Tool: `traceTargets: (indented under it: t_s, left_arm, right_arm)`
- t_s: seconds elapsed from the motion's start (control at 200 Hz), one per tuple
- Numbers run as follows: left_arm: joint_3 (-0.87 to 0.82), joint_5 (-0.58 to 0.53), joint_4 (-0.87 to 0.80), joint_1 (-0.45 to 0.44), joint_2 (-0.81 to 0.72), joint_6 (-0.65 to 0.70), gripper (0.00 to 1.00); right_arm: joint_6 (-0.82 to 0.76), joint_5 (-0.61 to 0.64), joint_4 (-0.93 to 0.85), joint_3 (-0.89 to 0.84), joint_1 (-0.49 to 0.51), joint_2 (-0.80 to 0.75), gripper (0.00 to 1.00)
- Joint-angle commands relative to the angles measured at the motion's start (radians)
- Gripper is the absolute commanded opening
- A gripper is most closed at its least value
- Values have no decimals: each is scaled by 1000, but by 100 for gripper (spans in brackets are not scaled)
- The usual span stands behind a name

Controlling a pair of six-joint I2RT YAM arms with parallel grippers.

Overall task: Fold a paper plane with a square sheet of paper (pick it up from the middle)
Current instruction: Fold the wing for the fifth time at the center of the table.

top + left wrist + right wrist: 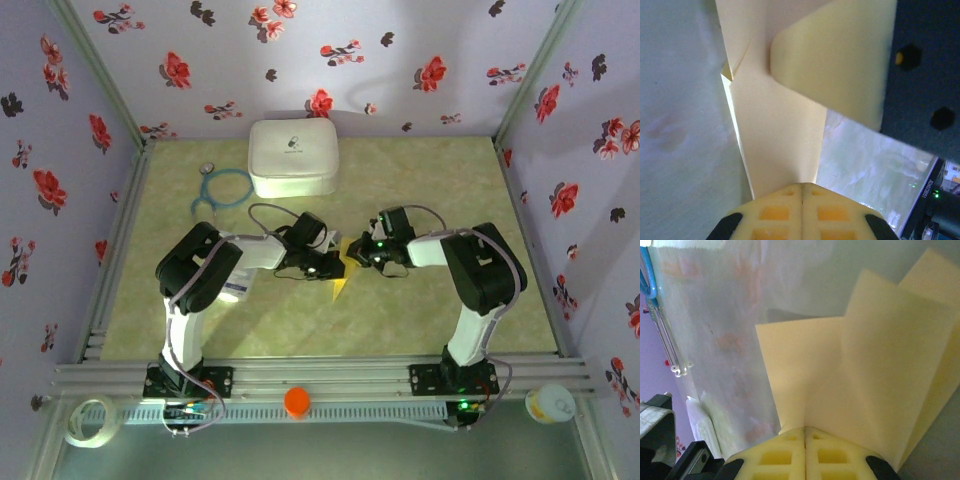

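Paper plane [341, 283], yellow, part-folded, mid-table [450, 310]. I see left gripper [802, 189] clamped on its 9 o'clock edge, right gripper [805, 430] clamped at 3 o'clock.

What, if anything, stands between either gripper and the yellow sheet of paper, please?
Nothing visible does. The left gripper and the right gripper are each shut directly on the partly folded yellow paper, whose surface runs straight into their closed fingertips. The white case sits farther back on the table, apart from the paper.
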Motion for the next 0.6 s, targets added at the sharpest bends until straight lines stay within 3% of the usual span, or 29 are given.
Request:
traceTargets:
  t_s: [0.0,0.275,0.595]
  left_arm:
    - [-49,-51,-165,-10,58,35,0]
    - [-46,-53,-170,-10,58,34,0]
    - [-43,-51,-176,-10,64,39,0]
  right_arm:
    - [-17,78,-6,23,-46,36,9]
    - [-48,130,-112,82,-85,46,9]
    - [-11,103,-41,90,-153,75,9]
